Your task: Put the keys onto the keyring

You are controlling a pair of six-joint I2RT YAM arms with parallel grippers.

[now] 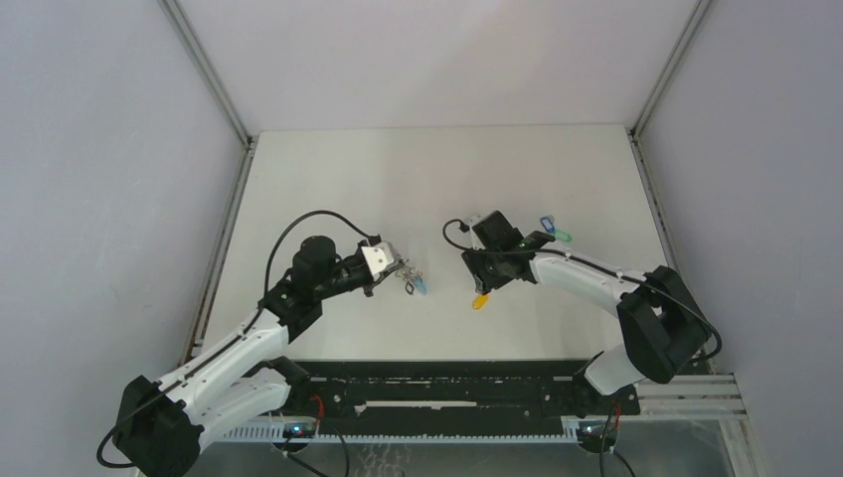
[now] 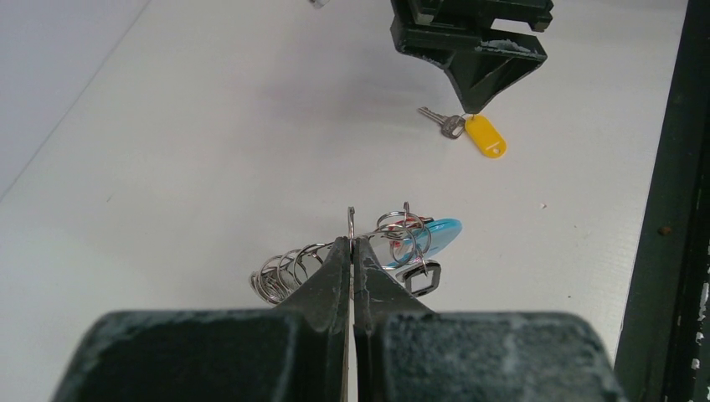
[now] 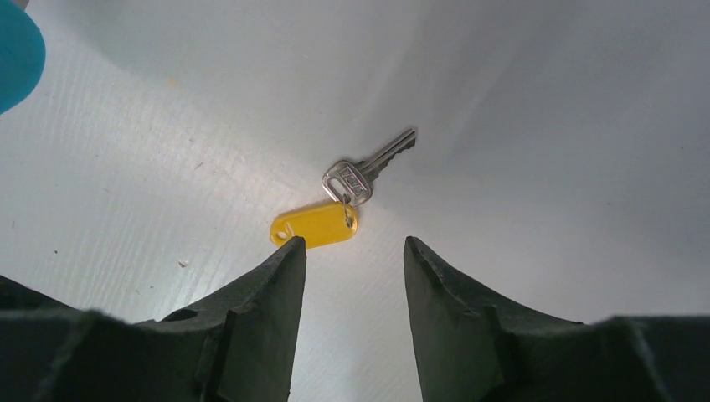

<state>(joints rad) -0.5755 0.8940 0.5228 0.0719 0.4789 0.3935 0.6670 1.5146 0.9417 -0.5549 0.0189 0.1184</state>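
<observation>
Your left claw [image 2: 352, 244] pinches a wire loop of the keyring [image 2: 400, 237] near the table's [image 1: 398, 169] middle. Your right claw [image 3: 354, 244] hangs spread just above the yellow key [image 3: 316, 226], which lies flat toward the near edge.

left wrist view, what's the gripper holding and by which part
The left gripper pinches the keyring by a thin wire loop; the open right gripper holds nothing.

Keyring [image 2: 402, 239] — the stretch pinched by the left gripper [image 2: 352, 244] is hidden behind its fingers; wire loops overlap, number unreadable.
Cyan piece [image 3: 17, 50] — cut off by the top-left corner of the right wrist view.
Blue and green keys [image 1: 553, 232]: too small overhead to tell shape.
Yellow key [image 1: 480, 299]: metal blade indiscernible from above.
</observation>
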